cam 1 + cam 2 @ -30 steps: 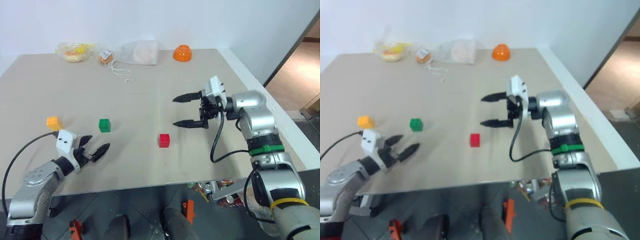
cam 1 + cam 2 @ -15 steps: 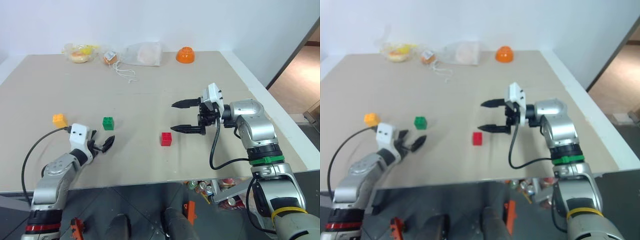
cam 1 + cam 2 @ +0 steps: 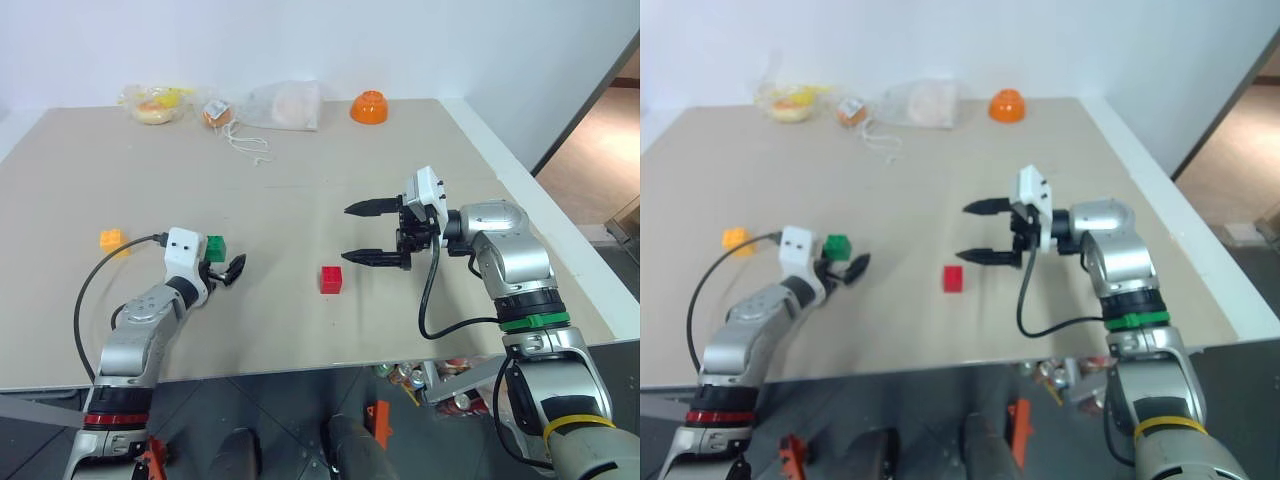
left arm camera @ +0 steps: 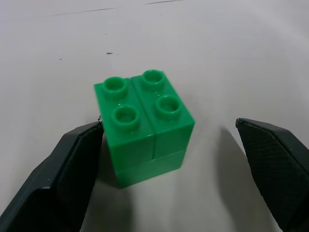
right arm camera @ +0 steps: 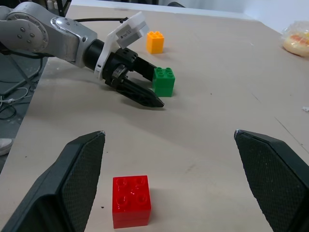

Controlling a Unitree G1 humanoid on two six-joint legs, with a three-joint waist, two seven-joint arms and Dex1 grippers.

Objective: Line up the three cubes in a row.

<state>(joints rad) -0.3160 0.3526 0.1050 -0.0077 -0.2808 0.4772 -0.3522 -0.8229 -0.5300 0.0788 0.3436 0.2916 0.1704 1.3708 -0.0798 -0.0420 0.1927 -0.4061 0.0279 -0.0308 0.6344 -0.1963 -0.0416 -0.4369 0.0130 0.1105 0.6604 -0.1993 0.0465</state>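
Left gripper (image 4: 169, 159) straddled green cube (image 4: 144, 125) on table (image 3: 300, 190), jaws open, one finger touching its side, no grip yet. Right gripper (image 3: 380, 235) hung wide open, empty, above red cube (image 3: 331, 279). Yellow-orange cube (image 3: 112, 240) lay apart at left. Step: grasping green. Next move, likely: close, carry toward red.

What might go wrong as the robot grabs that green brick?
The left hand sits around the green cube off-centre: one finger is at its side while the other stands well apart. Closing could shove or twist the cube rather than pinch it squarely. Also, the red cube lies just below the open right hand, which might knock it if it dips.
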